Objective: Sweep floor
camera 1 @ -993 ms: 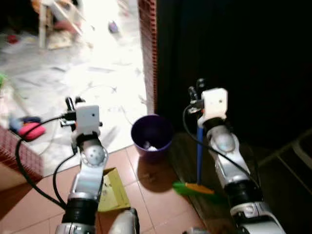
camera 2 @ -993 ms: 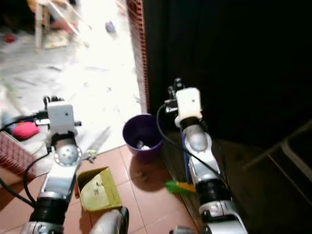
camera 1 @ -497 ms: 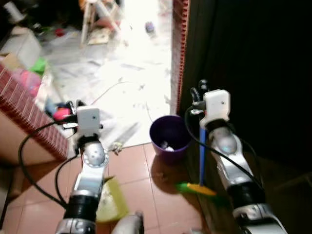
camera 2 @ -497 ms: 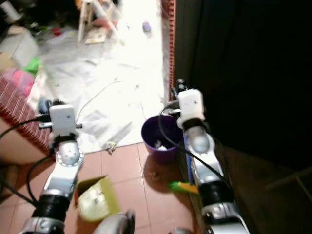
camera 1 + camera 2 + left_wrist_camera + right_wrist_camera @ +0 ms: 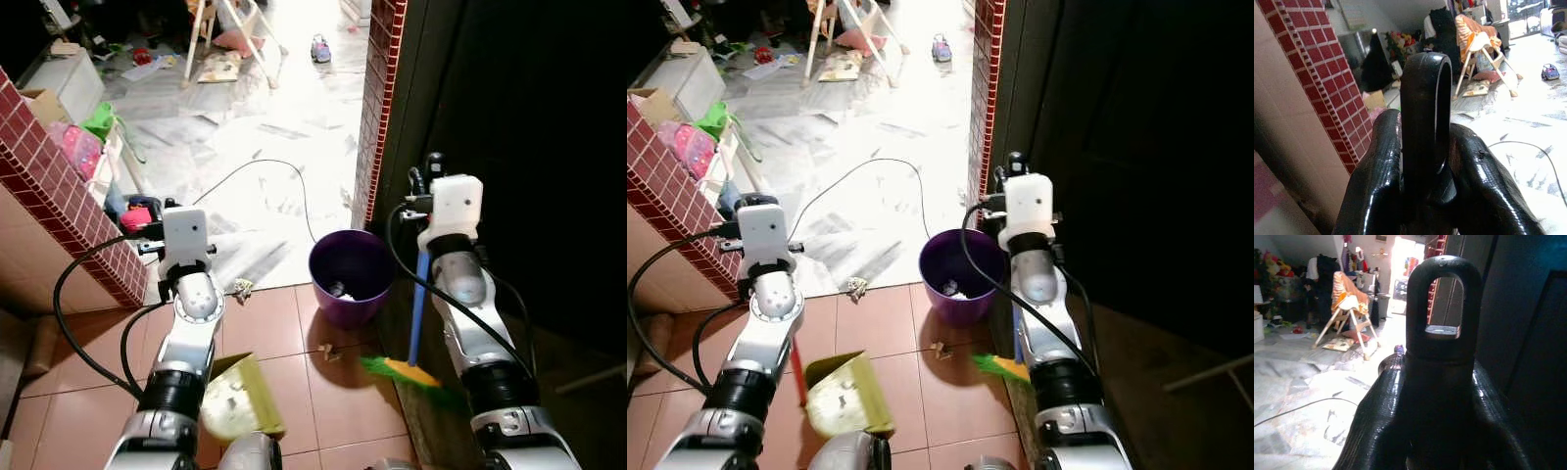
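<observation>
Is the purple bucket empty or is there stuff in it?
Not empty. The purple bucket stands upright on the floor, and some small pale scraps lie at its bottom.

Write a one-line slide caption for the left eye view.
Right gripper holds a blue-handled broom beside a purple bin; left gripper holds a yellow dustpan.

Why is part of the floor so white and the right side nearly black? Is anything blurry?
Left eye view: strong light washes out the pale floor beyond the brick pillar, while the doorway area on the right is almost black. Both eye views are sharp. Left wrist view: the loop-shaped handle end between the fingers is glossy with glare and soft; the room behind is clearer. Right wrist view: the dark door side lacks detail.
</observation>
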You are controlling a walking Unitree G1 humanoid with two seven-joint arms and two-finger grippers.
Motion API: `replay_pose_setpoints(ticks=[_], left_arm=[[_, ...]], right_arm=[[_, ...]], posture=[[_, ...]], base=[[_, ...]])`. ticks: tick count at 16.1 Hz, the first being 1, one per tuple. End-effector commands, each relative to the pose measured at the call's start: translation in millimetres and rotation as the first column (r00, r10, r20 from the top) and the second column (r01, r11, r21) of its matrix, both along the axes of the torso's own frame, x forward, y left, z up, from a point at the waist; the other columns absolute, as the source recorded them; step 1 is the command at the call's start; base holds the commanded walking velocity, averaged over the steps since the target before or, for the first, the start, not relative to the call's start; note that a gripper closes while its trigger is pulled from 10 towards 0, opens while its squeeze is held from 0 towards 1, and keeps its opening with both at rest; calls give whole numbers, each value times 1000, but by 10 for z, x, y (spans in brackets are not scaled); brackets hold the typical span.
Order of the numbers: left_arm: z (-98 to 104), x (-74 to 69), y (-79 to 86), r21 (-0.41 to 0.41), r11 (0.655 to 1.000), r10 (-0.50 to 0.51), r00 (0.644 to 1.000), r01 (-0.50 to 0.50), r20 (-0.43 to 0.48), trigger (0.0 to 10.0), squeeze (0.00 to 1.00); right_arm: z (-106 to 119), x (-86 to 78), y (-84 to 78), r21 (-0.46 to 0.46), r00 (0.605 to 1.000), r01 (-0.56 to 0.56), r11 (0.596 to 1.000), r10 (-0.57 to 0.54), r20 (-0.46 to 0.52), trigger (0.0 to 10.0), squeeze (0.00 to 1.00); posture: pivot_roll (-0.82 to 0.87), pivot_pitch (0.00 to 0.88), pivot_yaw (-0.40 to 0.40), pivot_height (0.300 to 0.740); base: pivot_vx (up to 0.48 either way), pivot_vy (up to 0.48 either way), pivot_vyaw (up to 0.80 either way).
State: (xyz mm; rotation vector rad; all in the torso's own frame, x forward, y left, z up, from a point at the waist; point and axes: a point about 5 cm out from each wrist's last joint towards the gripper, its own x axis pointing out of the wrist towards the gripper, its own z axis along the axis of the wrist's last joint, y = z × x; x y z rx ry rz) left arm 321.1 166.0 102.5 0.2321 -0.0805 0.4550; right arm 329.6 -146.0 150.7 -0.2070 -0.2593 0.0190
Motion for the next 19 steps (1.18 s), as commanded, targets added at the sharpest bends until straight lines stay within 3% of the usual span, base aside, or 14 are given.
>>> replay_pose_setpoints(ticks=[1,4,7,10,14,16,17,19], left_arm=[[148,84,-5,-10,1000,-1,998,1,64,10000,0],[252,195,-100,-16,999,-40,988,43,149,10000,0],[194,288,-190,-108,988,-99,991,109,95,10000,0],[99,319,-237,-38,993,-111,993,112,30,10000,0],[-13,291,-265,-51,993,-103,995,103,-12,10000,0],[-93,276,-317,-100,987,-129,991,125,-41,10000,0],[-153,275,-394,-151,978,-159,984,147,-74,10000,0],[-152,284,-490,-154,974,-180,980,166,-80,10000,0]], right_arm=[[210,45,45,-2,997,-5,1000,5,73,10000,0],[316,74,33,-15,994,32,999,-30,105,10000,0],[413,140,25,14,988,87,996,-88,125,10000,0],[490,206,38,45,982,134,990,-139,125,10000,0],[341,200,38,160,980,195,968,-200,19,10000,0],[292,198,46,225,975,221,949,-219,-33,10000,0],[262,199,47,264,971,241,934,-230,-70,10000,0],[226,189,66,310,967,252,917,-228,-112,10000,0]], posture=[[-105,0,41,740],[-116,0,37,740],[-140,29,44,740],[-163,51,48,740],[-179,63,43,740],[-199,72,44,740],[-208,76,43,740],[-220,77,39,740]], base=[[0,0,0],[0,0,0],[0,0,0],[0,0,0],[0,0,0],[0,0,0],[0,0,0],[0,0,0]])
